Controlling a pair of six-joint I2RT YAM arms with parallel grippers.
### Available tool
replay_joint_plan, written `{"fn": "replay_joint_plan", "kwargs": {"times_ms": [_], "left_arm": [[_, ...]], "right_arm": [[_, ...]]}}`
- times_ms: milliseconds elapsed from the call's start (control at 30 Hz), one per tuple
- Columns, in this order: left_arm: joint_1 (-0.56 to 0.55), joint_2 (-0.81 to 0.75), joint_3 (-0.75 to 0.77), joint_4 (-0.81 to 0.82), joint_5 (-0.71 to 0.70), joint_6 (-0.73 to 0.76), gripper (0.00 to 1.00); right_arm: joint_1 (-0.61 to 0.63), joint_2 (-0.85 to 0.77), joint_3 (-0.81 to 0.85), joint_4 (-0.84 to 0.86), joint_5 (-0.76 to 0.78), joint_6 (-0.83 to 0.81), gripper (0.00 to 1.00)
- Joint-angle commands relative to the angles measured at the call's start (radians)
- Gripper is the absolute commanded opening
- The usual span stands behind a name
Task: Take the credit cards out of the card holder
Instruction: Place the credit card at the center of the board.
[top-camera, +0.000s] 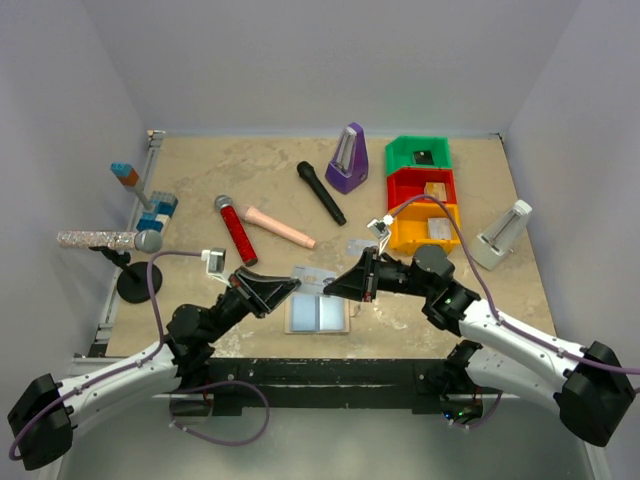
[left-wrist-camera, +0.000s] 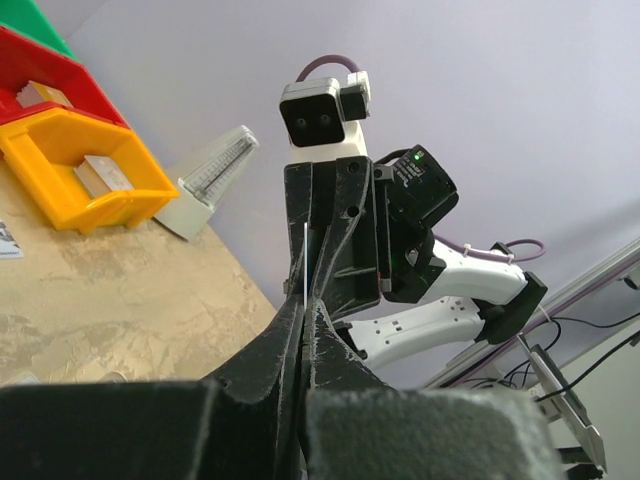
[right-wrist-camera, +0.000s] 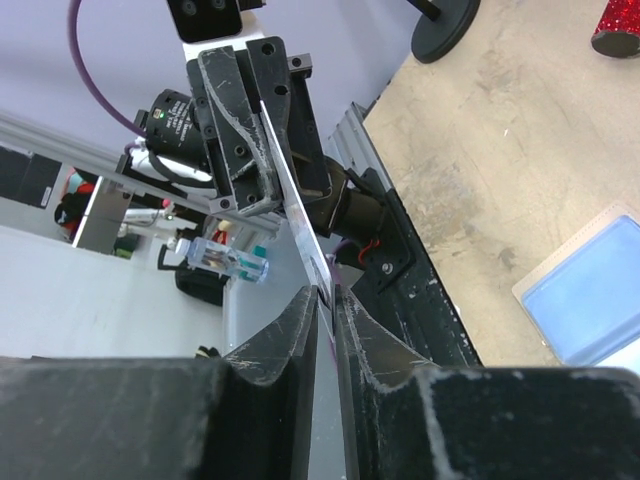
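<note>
The card holder (top-camera: 318, 313) lies open on the table near the front edge, its light blue inside up; it also shows as the card holder (right-wrist-camera: 590, 300). Above it my left gripper (top-camera: 296, 284) is shut on one end of a pale credit card (top-camera: 316, 281). That card is edge-on in the left wrist view, credit card (left-wrist-camera: 305, 255), pinched in my left gripper (left-wrist-camera: 304, 300). My right gripper (top-camera: 330, 288) faces it from the right. The credit card (right-wrist-camera: 290, 190) reaches between the jaws of my right gripper (right-wrist-camera: 327, 292), which stand narrowly apart around its end.
Another pale card (top-camera: 358, 245) lies on the table behind the holder. Green (top-camera: 419, 154), red (top-camera: 425, 187) and yellow bins (top-camera: 428, 228) stand at the right, with a white metronome (top-camera: 503, 235). A purple metronome (top-camera: 348, 158), black microphone (top-camera: 320, 192), red microphone (top-camera: 235, 228) and microphone stand (top-camera: 140, 280) lie further off.
</note>
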Motion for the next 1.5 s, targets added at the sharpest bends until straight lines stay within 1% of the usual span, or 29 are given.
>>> {"fn": "replay_joint_plan", "kwargs": {"times_ms": [0,100,133,167,200,233,300,333,367,400,467,500,567,600,667,867,1167,1467], "left_arm": [[-0.001,0.01,-0.07,0.069,0.005,-0.016,0.0],[-0.001,0.011,-0.065,0.06,0.008,-0.019,0.0],[-0.001,0.008,-0.061,0.045,0.011,-0.019,0.02],[-0.001,0.003,-0.056,0.023,0.018,-0.019,0.11],[-0.001,-0.007,-0.053,0.002,0.019,-0.012,0.24],[-0.001,-0.026,-0.053,-0.033,0.015,-0.002,0.35],[-0.001,-0.079,-0.009,-0.145,-0.01,0.019,0.53],[-0.001,-0.113,0.014,-0.235,-0.024,0.033,0.6],[0.0,-0.154,0.045,-0.327,-0.065,0.047,0.91],[0.0,-0.191,0.073,-0.437,-0.094,0.073,0.94],[0.0,-0.249,0.134,-0.623,-0.149,0.116,0.94],[0.0,-0.266,0.166,-0.7,-0.18,0.13,0.94],[0.0,-0.288,0.217,-0.858,-0.24,0.143,0.93],[0.0,-0.29,0.243,-0.936,-0.263,0.147,0.93],[0.0,-0.285,0.275,-1.046,-0.283,0.144,0.92],[0.0,-0.28,0.278,-1.144,-0.251,0.117,0.89],[0.0,-0.386,0.248,-1.239,-0.257,0.108,0.89],[0.0,-0.414,0.231,-1.273,-0.254,0.107,0.89]], "right_arm": [[0.002,-0.001,0.044,0.071,-0.026,0.011,0.14],[0.002,-0.011,0.047,0.064,-0.03,0.008,0.03],[0.001,-0.017,0.05,0.05,-0.03,0.004,0.0],[0.001,-0.025,0.055,0.023,-0.027,-0.004,0.0],[0.002,-0.036,0.062,-0.006,-0.027,-0.016,0.0],[0.001,-0.045,0.069,-0.054,-0.018,-0.033,0.0],[-0.013,-0.085,0.095,-0.178,0.005,-0.073,0.0],[-0.033,-0.1,0.108,-0.257,0.011,-0.094,0.0],[-0.057,-0.111,0.122,-0.321,0.014,-0.114,0.0],[-0.094,-0.119,0.136,-0.406,0.016,-0.134,0.0],[-0.171,-0.108,0.179,-0.581,0.016,-0.186,0.0],[-0.204,-0.088,0.206,-0.705,0.025,-0.24,0.0],[-0.243,-0.044,0.265,-0.856,0.072,-0.312,0.0],[-0.258,-0.018,0.292,-0.913,0.098,-0.338,0.0],[-0.286,0.031,0.325,-0.952,0.128,-0.372,0.0],[-0.329,0.225,0.382,-0.979,0.174,-0.436,0.0],[-0.387,0.472,0.481,-0.97,0.117,-0.481,0.0],[-0.41,0.59,0.515,-0.955,0.065,-0.496,0.0]]}}
